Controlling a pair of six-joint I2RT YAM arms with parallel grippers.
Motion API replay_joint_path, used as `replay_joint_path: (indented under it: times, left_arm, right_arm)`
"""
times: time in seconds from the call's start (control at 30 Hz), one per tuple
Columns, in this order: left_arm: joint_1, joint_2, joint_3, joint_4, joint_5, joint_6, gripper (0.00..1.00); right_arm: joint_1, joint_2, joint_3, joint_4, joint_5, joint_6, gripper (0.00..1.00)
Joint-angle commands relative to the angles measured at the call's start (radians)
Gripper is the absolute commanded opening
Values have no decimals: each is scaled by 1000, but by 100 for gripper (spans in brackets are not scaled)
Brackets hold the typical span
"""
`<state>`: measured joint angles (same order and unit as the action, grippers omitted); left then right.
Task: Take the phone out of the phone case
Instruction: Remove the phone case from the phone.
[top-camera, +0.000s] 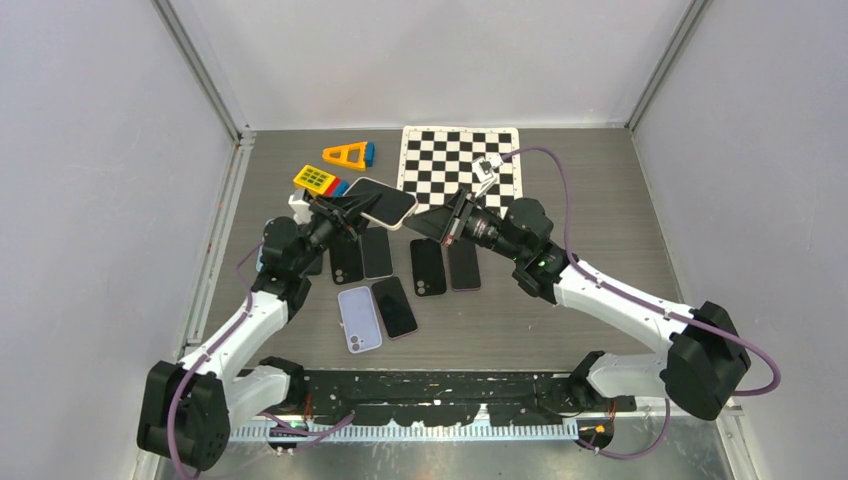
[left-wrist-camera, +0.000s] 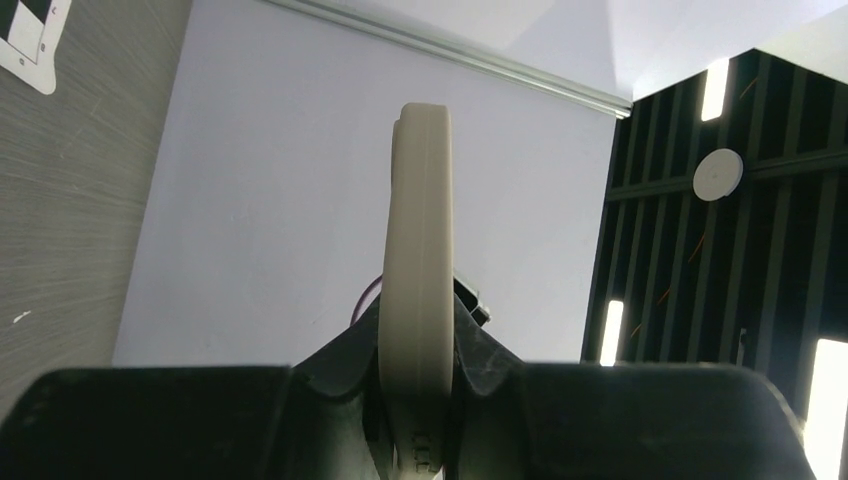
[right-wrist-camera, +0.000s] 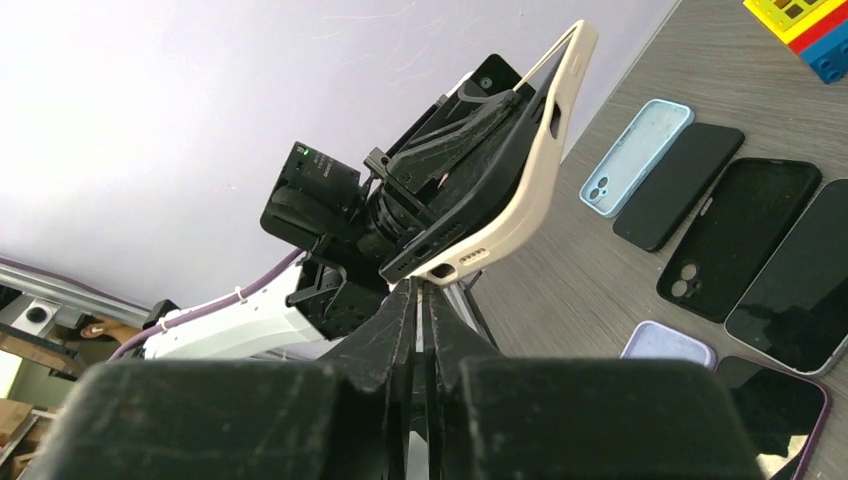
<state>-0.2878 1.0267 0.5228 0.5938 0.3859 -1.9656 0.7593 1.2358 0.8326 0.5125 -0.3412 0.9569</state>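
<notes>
Fingers (left-wrist-camera: 345, 365) of the left gripper (left-wrist-camera: 414, 380) were clamped on the beige phone case (left-wrist-camera: 415, 230), which stood edge-on between them in the left wrist view and rose well past their tips. From above, the cased phone (top-camera: 382, 201) hung off the table (top-camera: 600, 200) with its dark face tilted upward, above a row of loose phones.

The right gripper (right-wrist-camera: 418, 300) met the case at its bottom end, beside the charging port. Its jaws were pressed almost together, with only a thin slit between them and the tips right at the case's lower rim. Whether they pinched that rim or merely touched it could not be told.

A dark edge of the phone showed at that corner. How far it sat in the case was hard to make out, because the left gripper's body covered the far side.

On the table beyond lay a light blue case (right-wrist-camera: 635, 155) and black phones (right-wrist-camera: 795, 275), some cut off by the frame. A checkerboard (top-camera: 460, 160) and toy blocks (top-camera: 318, 180) lay farther back.
</notes>
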Motion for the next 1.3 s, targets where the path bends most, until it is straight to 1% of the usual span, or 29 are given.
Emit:
replay_joint_path:
  times: [0.0,0.1,0.13,0.17,0.37,0.5,0.7,0.8,1.03,1.1,1.17,1.2,1.23,1.27]
  left_arm:
    - [-2,-41,10,95,18,-30,0]
    - [-1,-46,5,89,10,-31,0]
    - [-2,-45,4,91,8,-33,0]
    - [-2,-45,3,90,7,-35,0]
    - [-2,-34,1,99,2,-37,0]
    - [-2,-35,2,109,5,-50,0]
    - [-2,-51,7,104,7,-78,0]
    - [-2,-49,14,105,32,-92,0]
    - [-2,-68,19,114,43,-127,0]
    - [-2,-70,23,123,38,-139,0]
    - [-2,-66,29,146,37,-151,0]
    - [-2,-64,36,159,38,-151,0]
    - [-2,-58,46,166,45,-147,0]
    - [-2,-55,58,166,62,-139,0]
  right_arm:
    - [-2,35,29,139,37,65,10]
    - [-2,34,7,206,17,92,5]
    - [-2,31,4,234,11,93,2]
    - [-2,23,-3,251,1,94,1]
    - [-2,-3,-20,298,-16,106,1]
    - [-2,-5,-12,229,22,95,1]
    - [-2,47,-11,222,57,106,1]
    - [-2,75,-16,233,68,114,2]
    - [-2,139,-8,232,120,145,9]
    - [-2,173,1,239,128,161,15]
    - [-2,197,5,241,137,180,23]
    - [-2,203,7,240,140,185,29]
    - [-2,213,11,237,147,198,32]
    - [-2,217,15,221,151,203,39]
